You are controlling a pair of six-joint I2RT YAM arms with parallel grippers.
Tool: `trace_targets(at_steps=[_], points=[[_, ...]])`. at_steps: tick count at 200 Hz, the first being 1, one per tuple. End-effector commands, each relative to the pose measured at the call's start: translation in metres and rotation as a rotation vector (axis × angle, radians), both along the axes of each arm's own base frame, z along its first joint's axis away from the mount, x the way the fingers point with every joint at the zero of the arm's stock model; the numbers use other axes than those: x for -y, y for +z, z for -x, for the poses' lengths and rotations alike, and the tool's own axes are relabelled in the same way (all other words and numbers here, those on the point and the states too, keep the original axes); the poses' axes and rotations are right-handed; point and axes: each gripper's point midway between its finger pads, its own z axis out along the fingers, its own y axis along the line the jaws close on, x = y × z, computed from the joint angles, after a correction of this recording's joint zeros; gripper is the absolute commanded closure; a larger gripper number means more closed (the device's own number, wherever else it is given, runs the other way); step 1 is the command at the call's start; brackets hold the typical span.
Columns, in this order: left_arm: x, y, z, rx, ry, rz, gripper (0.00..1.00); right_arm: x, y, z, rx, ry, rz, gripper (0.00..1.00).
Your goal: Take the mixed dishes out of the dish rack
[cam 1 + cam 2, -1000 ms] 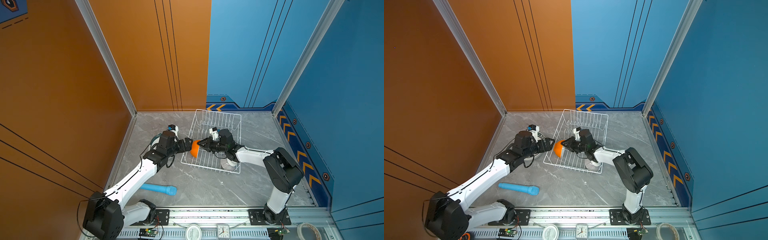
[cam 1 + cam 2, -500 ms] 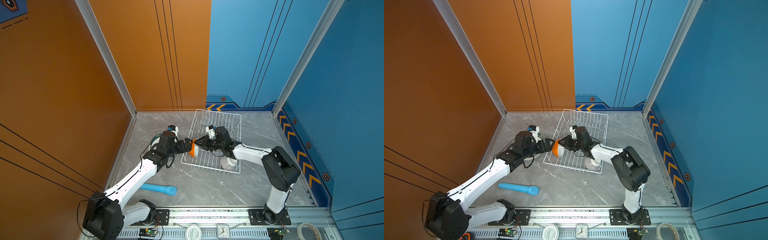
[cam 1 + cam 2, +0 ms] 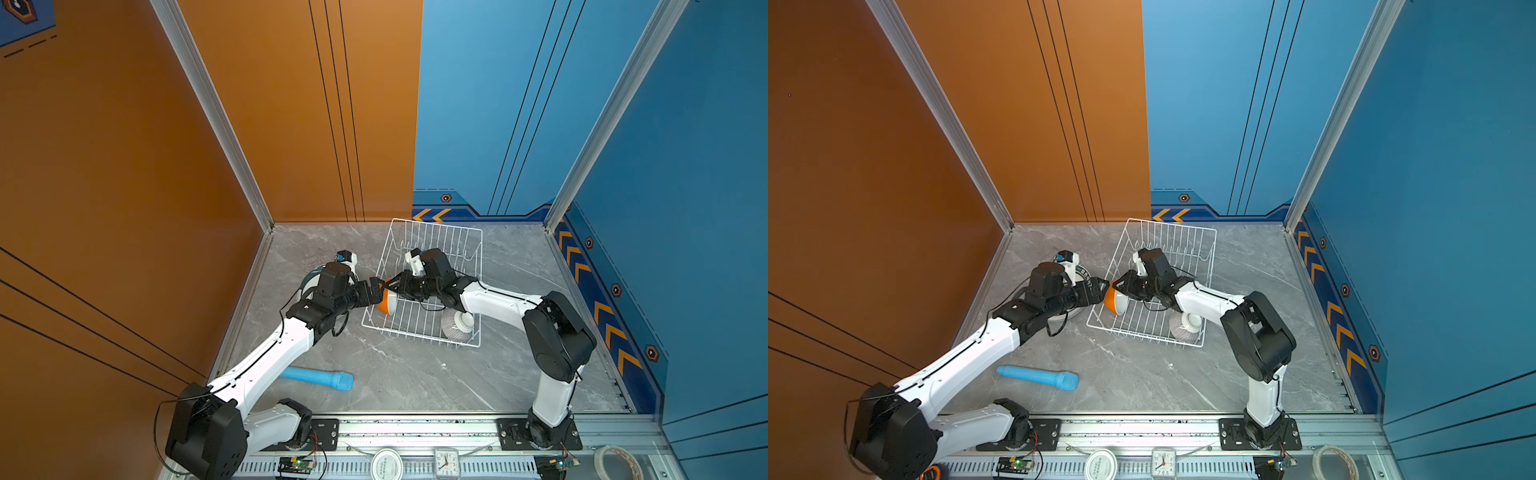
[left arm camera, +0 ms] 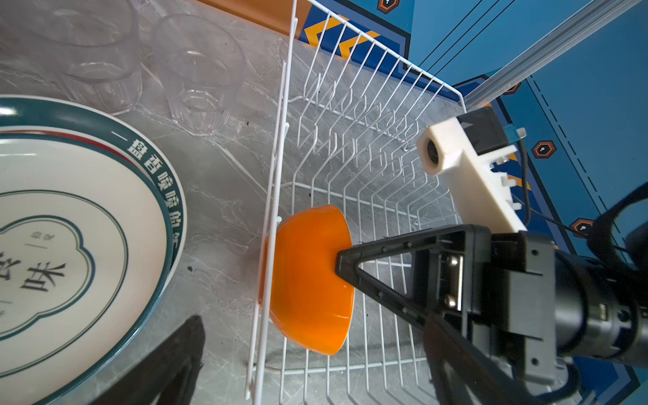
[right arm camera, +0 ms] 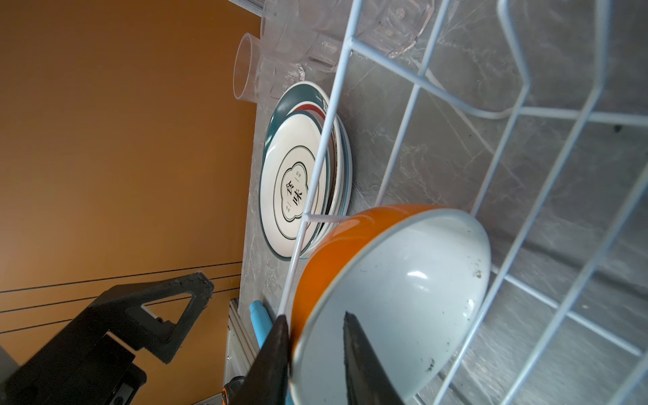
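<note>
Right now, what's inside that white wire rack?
A glossy orange bowl on edge, the right gripper straddling its rim, and an upturned grey-striped bowl. The arm hides part of the rack floor.

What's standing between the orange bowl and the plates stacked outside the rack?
The dish rack's white wire side wall. The orange bowl sits inside, right against it, and the plates lie on the table just beyond, so the bowl probably has to go over the top.
</note>
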Motion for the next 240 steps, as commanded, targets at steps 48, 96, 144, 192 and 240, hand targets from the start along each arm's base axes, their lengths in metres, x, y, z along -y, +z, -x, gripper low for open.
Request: trace_targets(at_steps=[48, 96, 144, 192, 240], points=[[-0.004, 0.012, 0.000, 0.030, 0.007, -0.019, 0.02, -0.007, -0.029, 0.001, -0.032, 0.020, 0.116, 0.74], [-0.005, 0.012, 0.000, 0.031, 0.008, -0.020, 0.02, -0.006, -0.025, -0.002, -0.042, 0.001, 0.087, 0.83], [-0.005, 0.013, -0.001, 0.032, 0.011, -0.018, 0.02, 0.000, -0.013, -0.006, -0.019, -0.013, 0.085, 0.98], [-0.006, 0.014, -0.002, 0.036, 0.015, -0.020, 0.02, 0.016, -0.017, -0.007, 0.001, -0.030, 0.191, 1.00], [-0.006, 0.015, -0.001, 0.037, 0.014, -0.018, 0.02, 0.058, -0.042, -0.008, -0.026, -0.105, 0.339, 1.00]])
